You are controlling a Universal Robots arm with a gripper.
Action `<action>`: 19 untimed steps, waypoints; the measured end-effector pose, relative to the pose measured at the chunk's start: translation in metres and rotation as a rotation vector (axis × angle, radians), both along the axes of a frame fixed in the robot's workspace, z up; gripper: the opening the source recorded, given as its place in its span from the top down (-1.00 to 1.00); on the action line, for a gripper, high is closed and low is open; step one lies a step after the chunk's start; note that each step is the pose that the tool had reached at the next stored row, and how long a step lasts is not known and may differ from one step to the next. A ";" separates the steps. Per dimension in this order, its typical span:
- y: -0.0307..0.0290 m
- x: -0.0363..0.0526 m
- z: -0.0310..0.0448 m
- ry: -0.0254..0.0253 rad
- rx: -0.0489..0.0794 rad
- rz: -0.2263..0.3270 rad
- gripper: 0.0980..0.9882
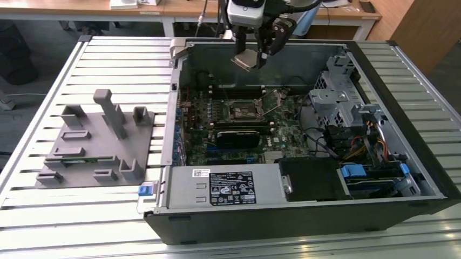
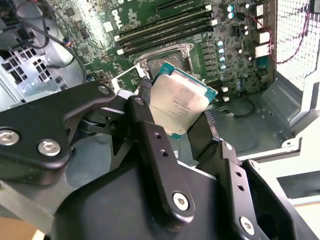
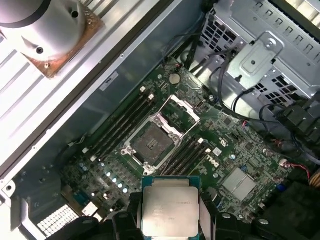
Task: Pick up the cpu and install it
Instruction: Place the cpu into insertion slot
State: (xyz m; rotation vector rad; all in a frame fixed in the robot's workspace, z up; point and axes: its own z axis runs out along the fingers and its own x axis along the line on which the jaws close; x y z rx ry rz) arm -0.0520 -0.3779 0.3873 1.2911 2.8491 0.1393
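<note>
One claw (image 1: 252,58) hangs over the far part of one open computer case (image 1: 303,216), and it is pinching the one cpu (image 1: 245,59) between its two black fingers (image 2: 150,130), which press on two opposite edges. The cpu is a flat square chip with a dull silver metal top and a thin green border, seen in both wrist views (image 2: 180,102) (image 3: 170,212). It is in the air above the motherboard (image 1: 281,135), tilted, and apart from the socket (image 1: 241,110). The socket (image 3: 150,142) is one square metal frame with a dark middle, and long dark memory slots (image 3: 122,122) run along two sides of it. The case lies flat on a table (image 1: 72,226) of ribbed light metal slats. At the exterior view's left, on the same table, there is one grey plastic fixture plate (image 1: 94,145) with several upright blocks, well apart from the claw.
</note>
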 end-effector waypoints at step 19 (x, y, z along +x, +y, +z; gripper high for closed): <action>0.0020 0.0000 -0.0029 0.0000 -0.002 -0.241 0.00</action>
